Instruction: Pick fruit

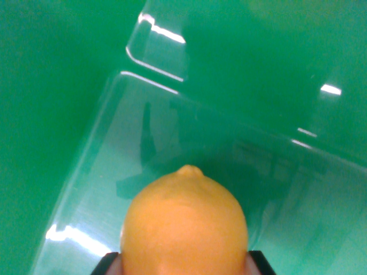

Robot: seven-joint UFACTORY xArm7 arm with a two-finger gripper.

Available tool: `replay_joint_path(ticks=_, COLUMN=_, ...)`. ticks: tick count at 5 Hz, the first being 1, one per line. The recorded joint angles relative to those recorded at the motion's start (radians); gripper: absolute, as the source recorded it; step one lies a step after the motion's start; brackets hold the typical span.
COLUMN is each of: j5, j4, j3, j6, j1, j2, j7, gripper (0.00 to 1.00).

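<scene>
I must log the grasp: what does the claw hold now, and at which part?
The claw holds a lemon by its two sides, pointed tip facing away, over a green tray.

1. The wrist view is brightly and evenly lit, with strong colour; green fills nearly the whole frame
2. Sharp white glare streaks sit on the rims of the clear plastic container, and one small glint lies on the green surface towards the wrist view's right
3. The container's glossy floor carries dim, dark reflections of shapes overhead, which suggests light from above
4. The lemon is very close to the lens and soft, its skin texture smeared; its top is lit, its lower edges darker
5. The gripper shows only as dark, blurred corners at the bottom edge
</scene>
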Motion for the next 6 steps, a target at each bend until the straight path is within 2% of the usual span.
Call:
replay_joint_path(ticks=1, j5=0.0, j4=0.0, j3=0.0, j6=0.0, j1=0.0, j2=0.0, j7=0.0, gripper=1.0)
replay_joint_path(ticks=2, j5=0.0017, j4=0.018, j3=0.001, j6=0.028, j1=-0.0005, j2=-0.01, j7=-0.001, gripper=1.0)
replay_joint_path(ticks=3, j5=0.0017, j4=0.018, j3=0.001, j6=0.028, j1=-0.0005, j2=-0.01, j7=-0.001, gripper=1.0)
replay_joint_path(ticks=4, j5=0.0037, j4=0.039, j3=0.001, j6=0.06, j1=-0.001, j2=-0.021, j7=-0.001, gripper=1.0)
replay_joint_path(ticks=5, j5=0.0037, j4=0.039, j3=0.001, j6=0.06, j1=-0.001, j2=-0.021, j7=-0.001, gripper=1.0)
replay_joint_path(ticks=6, j5=0.0059, j4=0.063, j3=0.002, j6=0.097, j1=-0.0016, j2=-0.034, j7=-0.002, gripper=1.0)
